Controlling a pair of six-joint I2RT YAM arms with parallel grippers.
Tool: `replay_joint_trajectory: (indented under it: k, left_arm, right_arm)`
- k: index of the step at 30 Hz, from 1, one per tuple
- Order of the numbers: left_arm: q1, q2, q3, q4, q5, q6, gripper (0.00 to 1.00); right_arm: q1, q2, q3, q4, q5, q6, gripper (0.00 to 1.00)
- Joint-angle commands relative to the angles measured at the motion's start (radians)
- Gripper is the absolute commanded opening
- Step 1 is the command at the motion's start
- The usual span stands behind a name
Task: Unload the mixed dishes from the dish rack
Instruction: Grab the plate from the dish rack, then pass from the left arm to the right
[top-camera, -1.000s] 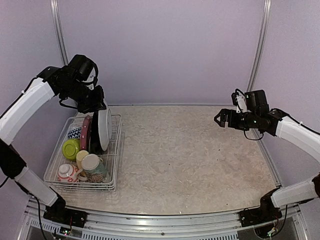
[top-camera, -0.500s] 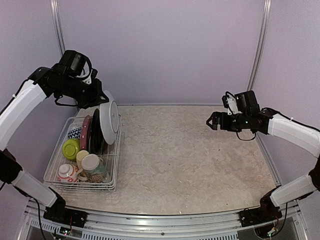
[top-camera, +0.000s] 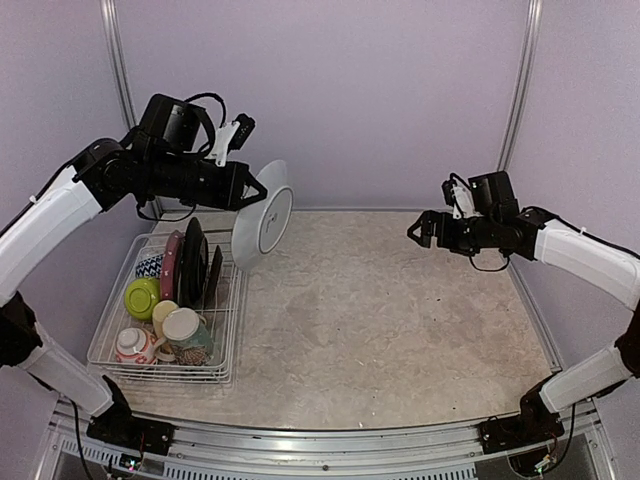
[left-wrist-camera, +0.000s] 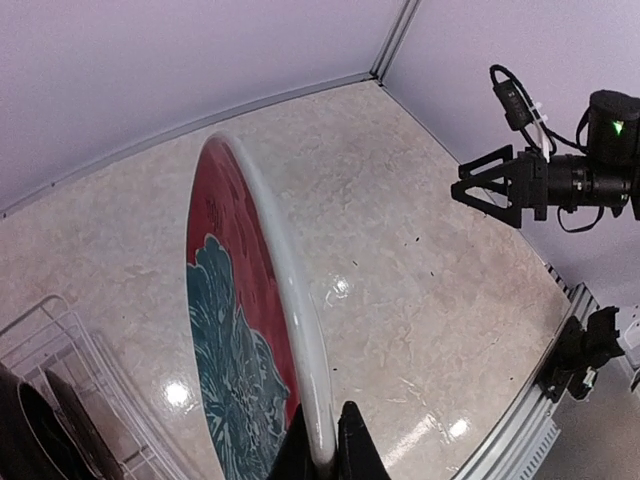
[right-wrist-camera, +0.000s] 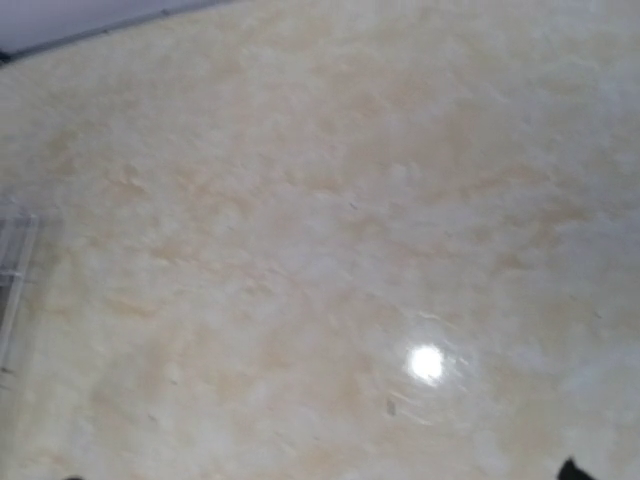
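Top external view is showing the left pincer (top-camera: 250, 190) clamping the rim of the dark red floral plate (top-camera: 265, 218). The plate is hanging on edge in the air, near the far right corner of the dish rack (top-camera: 236, 300) and clear of the bench (top-camera: 400, 320). Left wrist view is showing the fingertips (left-wrist-camera: 355, 455) pinching the pale rim at one spot.

The right pincer (top-camera: 420, 232) is hovering well apart over the bench's right side, its jaws standing wide with nothing between them.

The plate is looking stiff, glazed and breakable, and probably heavy for a one-point hold, so it is likely wanting to swing or slip. A deep bite across the rim is seeming the safest grip.

The lime-green bowl (top-camera: 141, 297) and the cream patterned mug (top-camera: 186, 335) are sitting in the rack.
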Motion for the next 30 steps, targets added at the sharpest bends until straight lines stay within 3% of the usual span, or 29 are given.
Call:
replay_joint_trajectory:
  k: [1,8,16,26,30]
  left_arm:
    - [-0.087,0.033,-0.005,0.287,-0.181,0.274,0.0]
    - [-0.23,0.153,-0.1,0.561,-0.435,0.586,0.0]
    - [-0.338,0.307,-0.183,0.881,-0.594,0.919,0.0]
    - [-0.419,0.474,-0.177,1.089,-0.642,1.138,0.0]
    - [-0.434,0.495,-0.17,1.1,-0.653,1.147,0.0]
  right_arm:
    - [0.006,0.042,0.083,-0.026,-0.044,0.06,1.0]
    - [-0.06,0.037,0.138,0.002,-0.176,0.205,1.0]
    - [-0.082,0.029,0.153,0.107,-0.325,0.283,1.0]
    - [-0.044,0.13,0.119,0.106,-0.358,0.297,0.99]
    - [-0.042,0.147,0.057,0.174,-0.362,0.341,0.87]
